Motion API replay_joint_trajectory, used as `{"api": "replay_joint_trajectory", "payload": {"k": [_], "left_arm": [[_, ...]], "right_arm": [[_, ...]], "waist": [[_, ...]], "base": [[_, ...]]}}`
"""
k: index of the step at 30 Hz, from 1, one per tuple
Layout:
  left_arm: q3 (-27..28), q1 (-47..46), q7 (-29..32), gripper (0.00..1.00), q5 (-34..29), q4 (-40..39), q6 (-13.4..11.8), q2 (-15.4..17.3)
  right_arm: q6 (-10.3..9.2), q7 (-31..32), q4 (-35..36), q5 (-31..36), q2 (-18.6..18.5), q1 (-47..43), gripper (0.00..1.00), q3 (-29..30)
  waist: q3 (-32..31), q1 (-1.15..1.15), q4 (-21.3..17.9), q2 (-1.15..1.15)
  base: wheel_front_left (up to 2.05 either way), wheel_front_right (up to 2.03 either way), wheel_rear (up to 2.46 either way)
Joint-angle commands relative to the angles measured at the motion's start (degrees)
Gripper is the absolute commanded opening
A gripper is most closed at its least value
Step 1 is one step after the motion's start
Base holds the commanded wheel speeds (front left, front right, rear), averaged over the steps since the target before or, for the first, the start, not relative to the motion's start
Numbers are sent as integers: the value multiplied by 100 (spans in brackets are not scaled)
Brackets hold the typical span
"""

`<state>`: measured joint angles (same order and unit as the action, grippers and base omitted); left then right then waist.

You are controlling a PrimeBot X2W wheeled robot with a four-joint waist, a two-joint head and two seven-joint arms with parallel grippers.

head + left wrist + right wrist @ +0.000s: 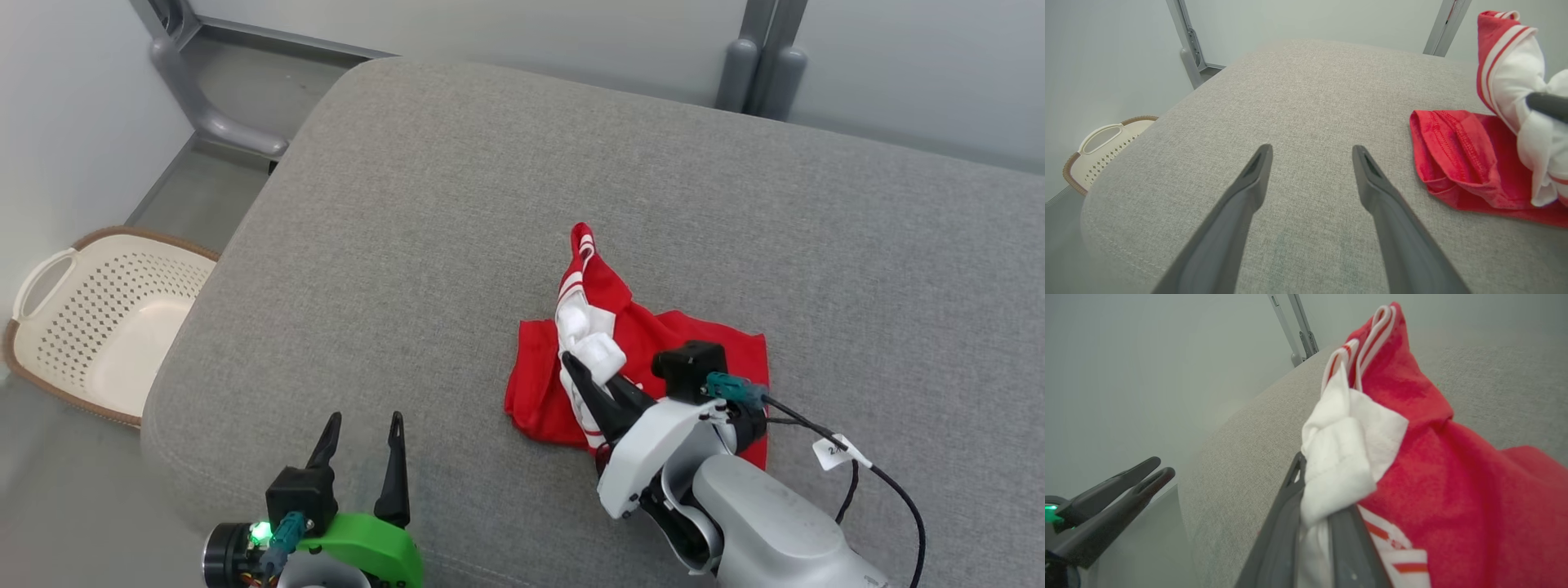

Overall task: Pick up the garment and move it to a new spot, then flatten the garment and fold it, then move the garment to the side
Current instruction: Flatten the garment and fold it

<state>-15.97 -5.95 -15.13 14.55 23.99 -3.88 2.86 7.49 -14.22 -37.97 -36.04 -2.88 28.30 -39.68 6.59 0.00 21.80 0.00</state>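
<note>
On the grey cushion (pixel 408 204) beside pale walls (pixel 898 57), right fingers (pixel 596 404) pinch the garment (pixel 653 335); left fingers (pixel 395 465) spread apart.

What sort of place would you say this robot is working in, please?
Probably an indoor laundry-folding test cell: a red and white garment on a grey fabric-covered bench, a cream laundry basket on the floor beside it, and grey metal posts behind.

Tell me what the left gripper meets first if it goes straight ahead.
Probably just the grey cushion: the left gripper points at bare fabric, with the red garment off to its right.
</note>
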Motion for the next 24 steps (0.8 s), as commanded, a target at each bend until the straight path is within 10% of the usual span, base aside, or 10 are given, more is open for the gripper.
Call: {"api": "replay_joint_trajectory", "payload": {"k": [1,2,24], "left_arm": [[-21,-111,2,100,35,-7,-32,11],[-43,-140,2,100,42,-15,-39,10],[488,-336,2,100,-279,-89,-74,13]], "right_arm": [[-1,-61,-46,-139,-23,98,28,25],[-1,-71,-30,-185,-14,151,100,-4],[-1,-95,1017,1920,-8,-1012,100,3287]], "waist": [[83,0,75,0],[93,0,46,0],[-9,0,-1624,0]], "base": [[0,0,0],[0,0,0],[0,0,0]]}}
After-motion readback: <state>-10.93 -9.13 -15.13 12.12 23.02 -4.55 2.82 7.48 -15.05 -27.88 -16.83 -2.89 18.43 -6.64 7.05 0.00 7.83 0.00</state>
